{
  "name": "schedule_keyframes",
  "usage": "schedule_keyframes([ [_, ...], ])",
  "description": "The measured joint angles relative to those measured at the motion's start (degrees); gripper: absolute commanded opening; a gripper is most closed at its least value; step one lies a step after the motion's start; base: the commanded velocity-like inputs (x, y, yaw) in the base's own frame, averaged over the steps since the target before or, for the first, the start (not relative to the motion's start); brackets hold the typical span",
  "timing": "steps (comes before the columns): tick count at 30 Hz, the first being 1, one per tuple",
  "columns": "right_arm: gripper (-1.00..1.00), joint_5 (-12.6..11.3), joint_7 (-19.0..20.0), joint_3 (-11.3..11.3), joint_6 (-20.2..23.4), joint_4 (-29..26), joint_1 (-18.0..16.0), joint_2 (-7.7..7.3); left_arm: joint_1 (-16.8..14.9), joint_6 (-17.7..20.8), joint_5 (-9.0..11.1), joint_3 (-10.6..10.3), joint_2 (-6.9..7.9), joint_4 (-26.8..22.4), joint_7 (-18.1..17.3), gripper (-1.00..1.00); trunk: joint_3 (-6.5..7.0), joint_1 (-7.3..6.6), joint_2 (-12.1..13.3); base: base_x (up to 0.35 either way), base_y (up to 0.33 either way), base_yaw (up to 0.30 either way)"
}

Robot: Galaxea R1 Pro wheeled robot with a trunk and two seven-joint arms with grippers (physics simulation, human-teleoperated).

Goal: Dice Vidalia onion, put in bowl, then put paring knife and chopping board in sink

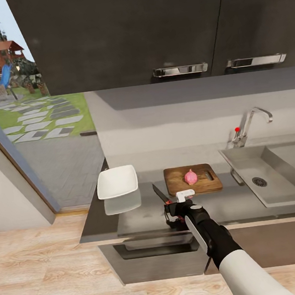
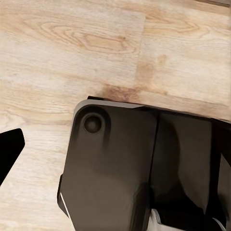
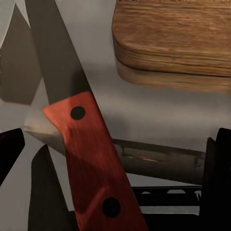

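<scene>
With the right gripper point(image 1: 173, 207) open around the paring knife point(image 3: 91, 159) just before the chopping board point(image 1: 193, 179), grip the knife, keep the blade level and carry it squarely over the onion point(image 1: 191, 176) lying mid-board

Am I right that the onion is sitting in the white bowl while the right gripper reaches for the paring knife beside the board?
Not quite: the head view shows the onion on the chopping board, not in the bowl. The right gripper is indeed at the paring knife.
</scene>
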Motion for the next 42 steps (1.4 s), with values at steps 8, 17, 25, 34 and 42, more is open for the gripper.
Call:
schedule_keyframes([
  [8, -1.0, 0.0, 0.1, 0.1, 0.0, 0.0, 0.0, -0.05, 0.0, 0.0, 0.0, 0.0, 0.0, 0.0, 0.0, 1.0, 0.0, 0.0, 0.0, 0.0, 0.0, 0.0],
  [17, -1.0, 0.0, 0.0, 0.0, -0.1, 0.0, 0.0, -0.05, 0.0, 0.0, 0.0, 0.0, 0.0, 0.0, 0.0, 1.0, 0.0, 0.0, 0.0, 0.0, 0.0, 0.0],
  [25, -1.0, 0.1, -0.1, 0.0, 0.0, 0.0, 0.0, -0.04, 0.0, 0.0, 0.0, 0.0, 0.0, 0.0, 0.0, 1.0, 0.14, 0.0, 0.0, 0.0, 0.0, 0.0],
  [34, -1.0, 0.0, -0.1, 0.1, -0.1, 0.0, 0.0, -0.01, 0.0, 0.0, 0.0, 0.0, 0.0, 0.0, 0.0, 1.0, 0.9, 0.0, 0.0, 0.0, 0.0, 0.0],
  [42, -1.0, 0.0, -0.1, 0.1, 0.0, 0.0, 0.0, -0.01, 0.0, 0.0, 0.0, 0.0, 0.0, 0.0, 0.0, 1.0, 1.63, 0.0, 0.0, 0.0, 0.107, 0.0],
])
